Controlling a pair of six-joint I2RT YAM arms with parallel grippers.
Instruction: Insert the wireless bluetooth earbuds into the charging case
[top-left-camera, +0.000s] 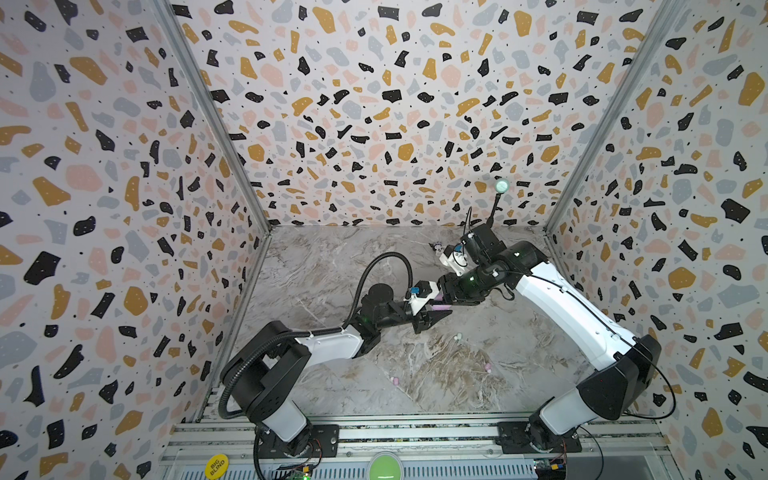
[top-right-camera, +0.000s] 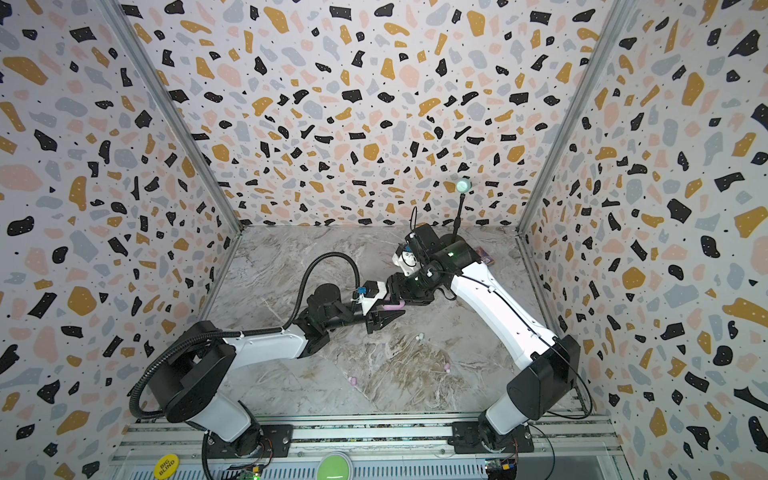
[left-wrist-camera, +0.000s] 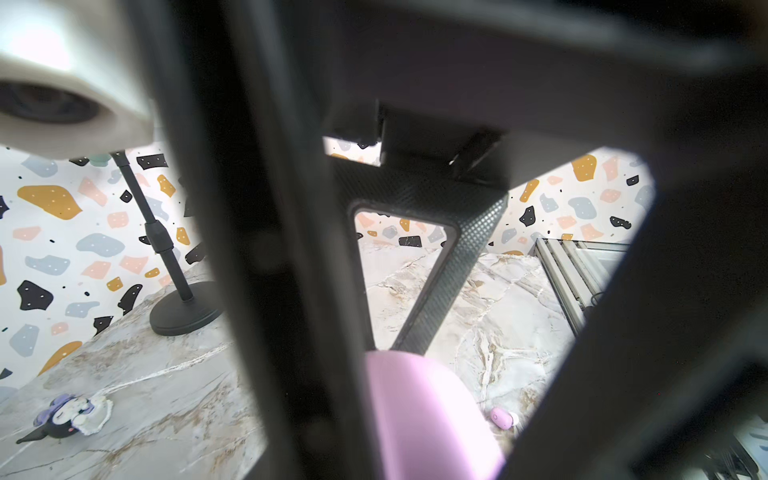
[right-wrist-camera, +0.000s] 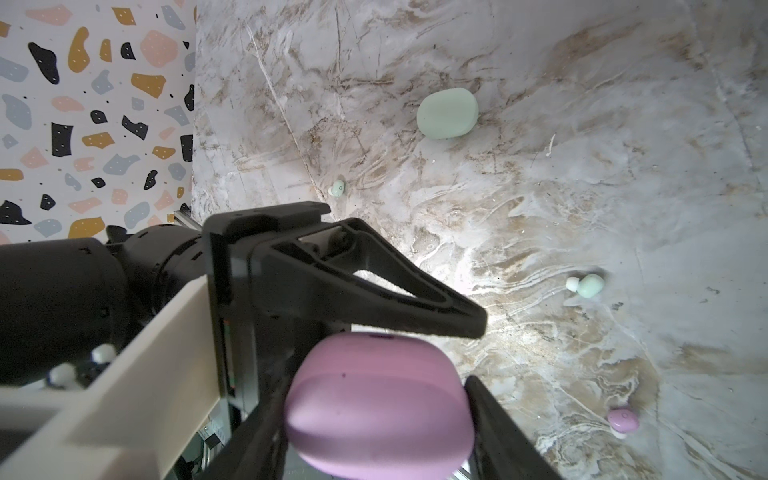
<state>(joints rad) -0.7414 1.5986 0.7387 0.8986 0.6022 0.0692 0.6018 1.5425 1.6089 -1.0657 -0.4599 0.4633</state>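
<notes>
Marble table (top-left-camera: 332, 266): pink charging case (right-wrist-camera: 378, 407) aloft and looks shut, right pincer (right-wrist-camera: 374, 440) clamped on it. Left pincer (top-left-camera: 438, 311) straddles it, grip can't tell. Mint earbud (right-wrist-camera: 586, 284), pink earbud (right-wrist-camera: 623, 422) and mint case (right-wrist-camera: 446, 113) loose on table. Nothing inserted yet.

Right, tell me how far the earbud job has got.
Done: nothing seated. In hand: the pink charging case, lid shut, sits in the right claw, with the left claw against its edge. Left: two pink earbuds and two mint earbuds lie loose on the table, the mint charging case also shut; both cases need opening, all four buds inserting.
</notes>
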